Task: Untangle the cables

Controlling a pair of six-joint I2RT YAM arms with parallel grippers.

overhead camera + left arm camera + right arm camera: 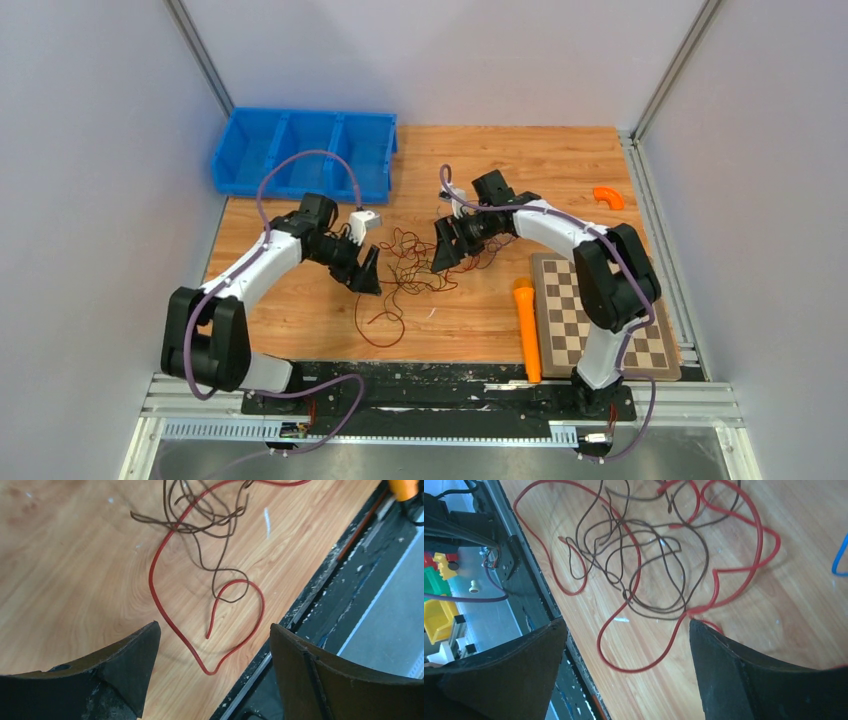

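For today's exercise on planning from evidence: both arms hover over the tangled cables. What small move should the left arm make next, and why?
Probably lower the left gripper onto the red cable and close. Its jaws stand open and empty, and the red loop with its free end lies right below them, mostly clear of the dark cables.

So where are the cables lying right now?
In the top view the cables lie mid-table in a tangle, between the left gripper and the right gripper.

Top view overlooks the whole table (300,318) from above; both wrist views face down, close, sharing the cables (405,262) (152,577) (639,562).
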